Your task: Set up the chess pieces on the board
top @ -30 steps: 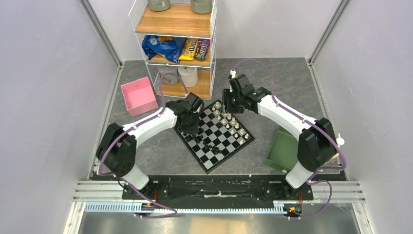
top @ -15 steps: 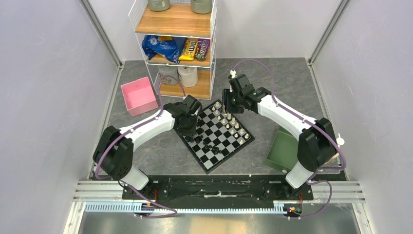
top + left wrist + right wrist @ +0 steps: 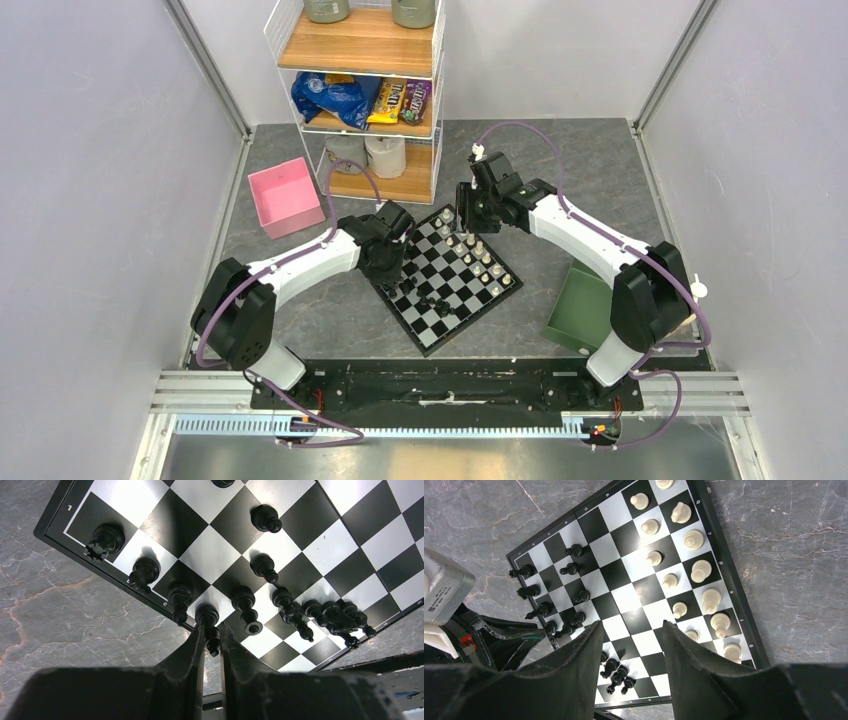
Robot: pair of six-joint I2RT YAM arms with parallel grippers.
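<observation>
**Item in hand:** one black piece [image 3: 208, 622], upright on an edge square of the board [image 3: 210, 555], on the board's 8 o'clock side in the top view. The left claw [image 3: 211, 630] is pinched on it, a finger [image 3: 195, 645] on either side.

**Other pieces:** more black chess pieces [image 3: 265, 567] stand close by in a partial row. A black cluster [image 3: 335, 617] is bunched near one corner, some apparently tipped. The cream pieces [image 3: 700, 571] stand in two rows along the 2 o'clock side.

**Right claw:** the right claw [image 3: 632, 625] hangs over the board, fingers part open, holding nothing.

**Assessment:** the pieces look light, rigid, smooth and easily toppled. Take each at the narrow waist above its base, with the claw vertical.

**Surroundings:** the board lies on the grey tabletop [image 3: 590, 170]. A green tray [image 3: 585, 305] is at 4 o'clock and a pink box [image 3: 285, 195] at 10 o'clock.
</observation>
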